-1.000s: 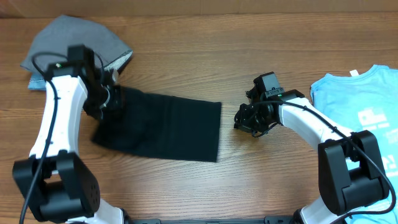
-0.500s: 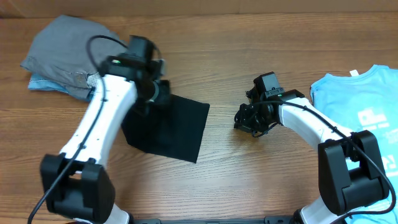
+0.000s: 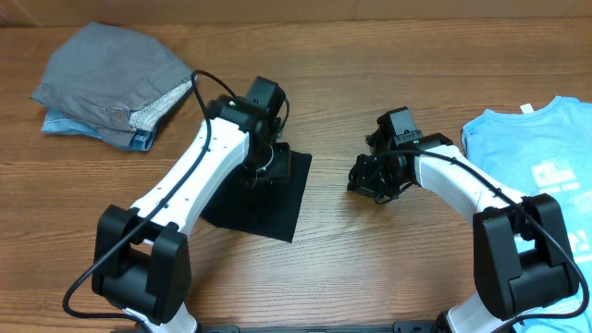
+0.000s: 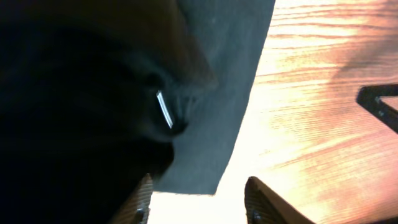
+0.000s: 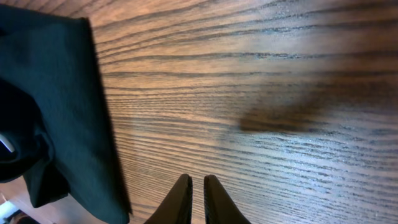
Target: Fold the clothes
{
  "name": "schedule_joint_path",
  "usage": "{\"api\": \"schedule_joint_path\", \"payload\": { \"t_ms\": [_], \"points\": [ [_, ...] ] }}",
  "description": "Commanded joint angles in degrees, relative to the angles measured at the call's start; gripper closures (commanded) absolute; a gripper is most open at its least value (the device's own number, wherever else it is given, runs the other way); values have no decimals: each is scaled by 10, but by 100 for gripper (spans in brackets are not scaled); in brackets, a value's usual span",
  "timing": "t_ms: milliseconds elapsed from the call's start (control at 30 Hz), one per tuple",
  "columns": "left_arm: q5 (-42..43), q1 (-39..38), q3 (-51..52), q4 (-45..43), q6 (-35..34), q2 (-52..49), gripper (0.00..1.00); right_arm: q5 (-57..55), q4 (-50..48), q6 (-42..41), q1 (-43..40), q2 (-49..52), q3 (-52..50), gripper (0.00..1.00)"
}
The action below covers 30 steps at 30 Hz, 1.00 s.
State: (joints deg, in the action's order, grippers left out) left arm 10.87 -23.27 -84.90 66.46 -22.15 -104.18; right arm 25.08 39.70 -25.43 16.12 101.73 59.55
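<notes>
The black T-shirt (image 3: 268, 211) lies folded into a rough square at the middle of the table. My left gripper (image 3: 262, 178) hovers over its upper part with the jaws open. In the left wrist view the left gripper (image 4: 199, 202) has only bright table between its fingers (image 4: 142, 200), and the black T-shirt (image 4: 224, 93) lies just beyond them. My right gripper (image 3: 357, 181) rests on bare wood to the right of the shirt, apart from it. The right wrist view shows the right gripper (image 5: 198, 196) shut and empty, with the black T-shirt's (image 5: 62, 93) edge at left. A light blue T-shirt (image 3: 541, 153) with white print lies at the right edge.
A pile of grey cloth (image 3: 111, 65) over a bit of blue fabric (image 3: 57, 123) sits at the far left corner. Bare wooden table (image 3: 398, 259) shows between the black shirt and the light blue one and along the front.
My left arm swung right across the table, carrying the black shirt's left side over onto its right side. The left gripper then opened and let go. The right arm stayed still.
</notes>
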Motion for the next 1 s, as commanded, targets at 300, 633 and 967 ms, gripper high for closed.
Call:
{"api": "schedule_joint_path", "payload": {
  "t_ms": [300, 633, 967],
  "points": [
    [-231, 63, -112, 120, 15, -5, 80, 81, -26, 58, -2, -32, 2, 80],
    [-167, 96, 71, -44, 59, -5, 96, 87, -31, 58, -2, -32, 2, 80],
    [-7, 7, 73, 55, 108, 11, 96, 89, -37, 78, -2, -33, 2, 80]
  ]
}}
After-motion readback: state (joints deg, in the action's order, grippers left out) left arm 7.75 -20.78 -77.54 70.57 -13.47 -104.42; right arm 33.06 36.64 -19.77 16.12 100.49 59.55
